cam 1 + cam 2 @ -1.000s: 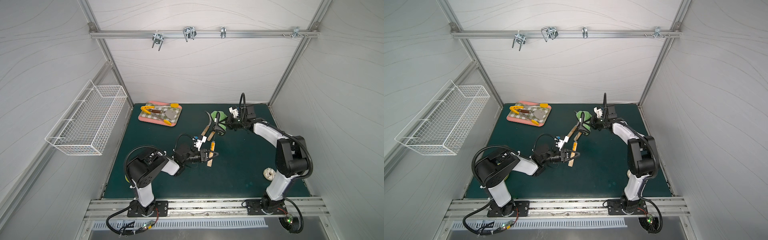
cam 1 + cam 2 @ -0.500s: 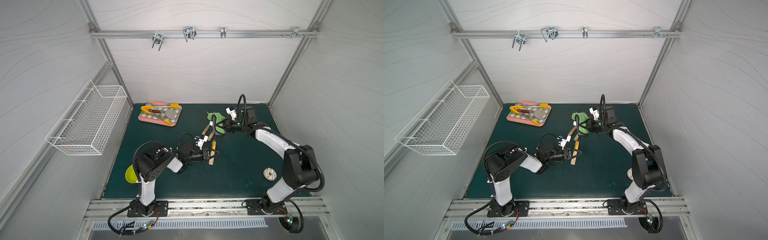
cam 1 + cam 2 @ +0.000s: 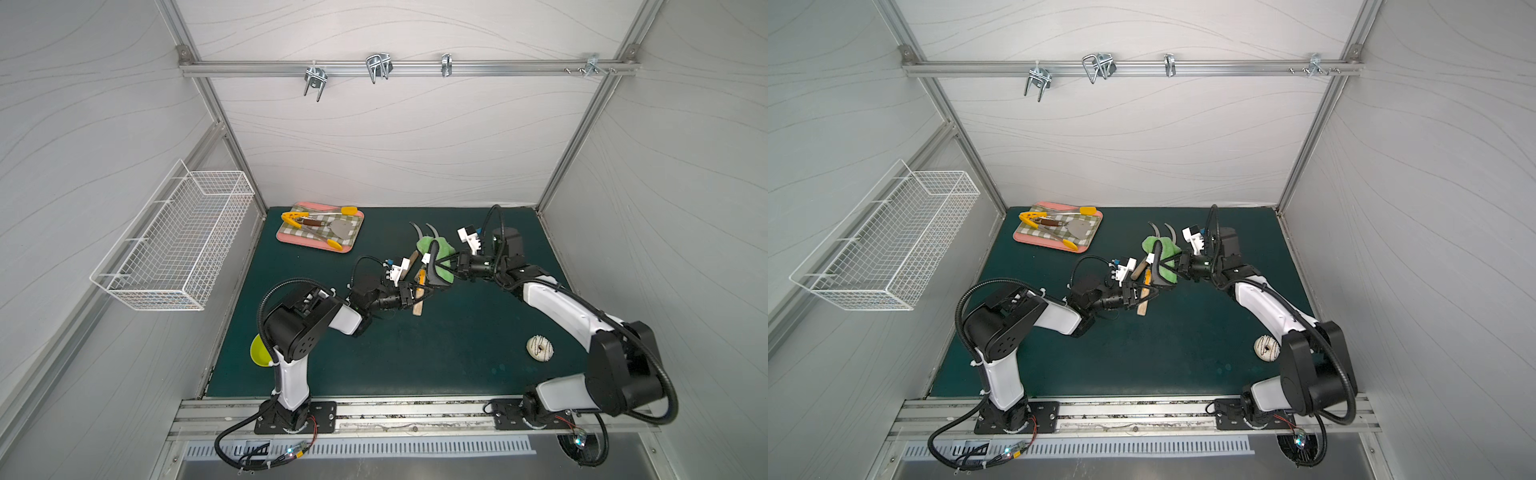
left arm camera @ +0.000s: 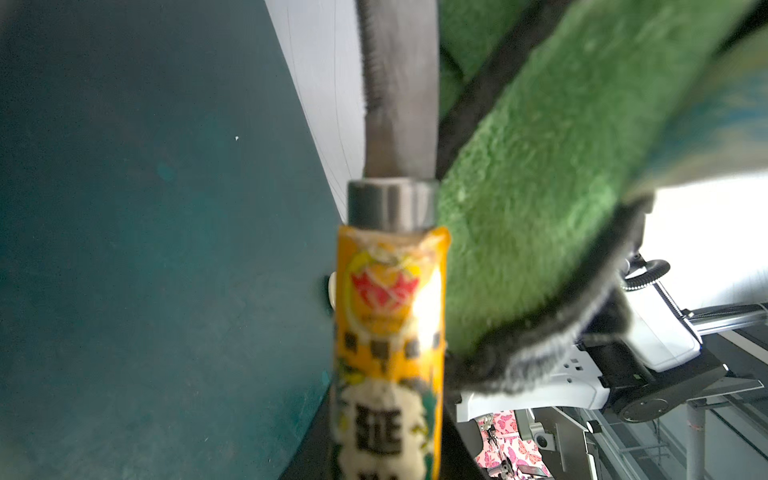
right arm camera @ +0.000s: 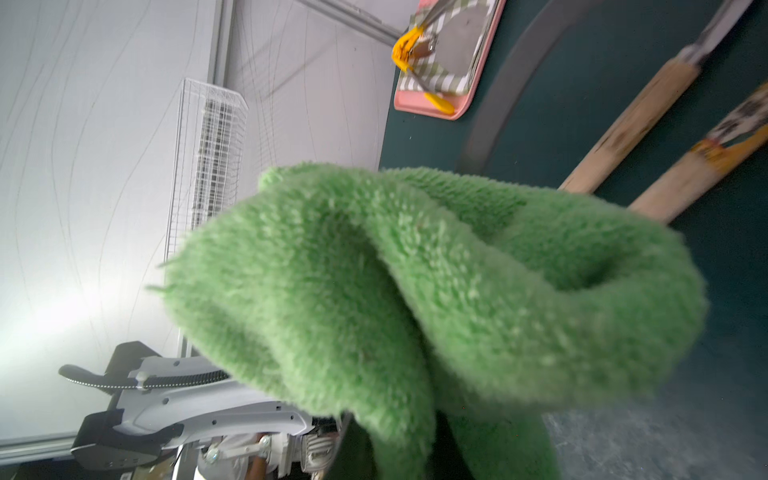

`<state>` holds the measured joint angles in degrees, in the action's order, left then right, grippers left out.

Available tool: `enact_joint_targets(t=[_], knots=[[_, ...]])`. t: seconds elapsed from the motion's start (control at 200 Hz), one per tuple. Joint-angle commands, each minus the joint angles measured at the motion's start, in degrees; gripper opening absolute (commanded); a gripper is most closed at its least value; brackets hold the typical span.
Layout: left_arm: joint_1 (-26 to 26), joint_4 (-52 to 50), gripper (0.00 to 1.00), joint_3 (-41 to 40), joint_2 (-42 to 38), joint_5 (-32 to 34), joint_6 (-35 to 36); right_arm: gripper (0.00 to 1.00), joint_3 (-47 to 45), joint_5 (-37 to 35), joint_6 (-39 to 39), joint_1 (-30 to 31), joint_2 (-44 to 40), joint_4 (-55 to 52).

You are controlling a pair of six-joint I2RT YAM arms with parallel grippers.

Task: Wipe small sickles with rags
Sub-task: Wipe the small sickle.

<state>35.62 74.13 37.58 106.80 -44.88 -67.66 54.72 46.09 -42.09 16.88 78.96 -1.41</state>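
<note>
My left gripper (image 3: 417,291) (image 3: 1141,293) (image 4: 386,457) is shut on the handle of a small sickle (image 3: 419,308) (image 3: 1143,308). Its orange label (image 4: 390,332) fills the left wrist view, and its grey blade (image 4: 401,83) (image 5: 498,104) curves up and away. My right gripper (image 3: 453,266) (image 3: 1178,266) (image 5: 415,449) is shut on the light-green rag (image 3: 440,249) (image 3: 1162,248) (image 4: 540,208) (image 5: 415,291). The rag lies against that blade beside the metal ferrule. Two more sickles (image 3: 412,259) (image 3: 1139,268) (image 5: 631,124) lie on the mat just behind, partly under the rag.
A pink tray (image 3: 286,237) (image 3: 1021,237) with yellow-tipped tongs and a spatula sits at the back left. A white wire basket (image 3: 174,245) hangs on the left wall. A doughnut (image 3: 540,348) lies near my right arm. A yellow-green bowl (image 3: 259,353) shows behind my left arm's base.
The right gripper has brought the rag forward along the held sickle's blade, towards its handle. The left arm has lifted the sickle slightly and still holds it.
</note>
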Motion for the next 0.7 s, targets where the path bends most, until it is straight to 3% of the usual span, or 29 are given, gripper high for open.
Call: enact_joint_targets(t=[0.0,0.125,0.43,0.695], knots=[[0.47,6.71,0.0,-0.92,-2.87,-1.46,-0.69,0.09,6.95,-7.66,9.43,-3.94,-1.14,-14.02],[1.74,6.73,0.0,-3.18,-5.33,-0.03,-0.41,0.09,14.61,-16.69,14.22,-4.06,3.28,-20.12],[4.79,6.73,0.0,-3.79,-6.62,2.43,-0.42,0.08,24.23,-17.34,9.92,-1.81,17.99,-15.67],[5.6,6.73,0.0,-2.87,-4.94,2.52,-0.62,0.08,23.31,-14.47,5.71,-1.13,19.7,-9.71]])
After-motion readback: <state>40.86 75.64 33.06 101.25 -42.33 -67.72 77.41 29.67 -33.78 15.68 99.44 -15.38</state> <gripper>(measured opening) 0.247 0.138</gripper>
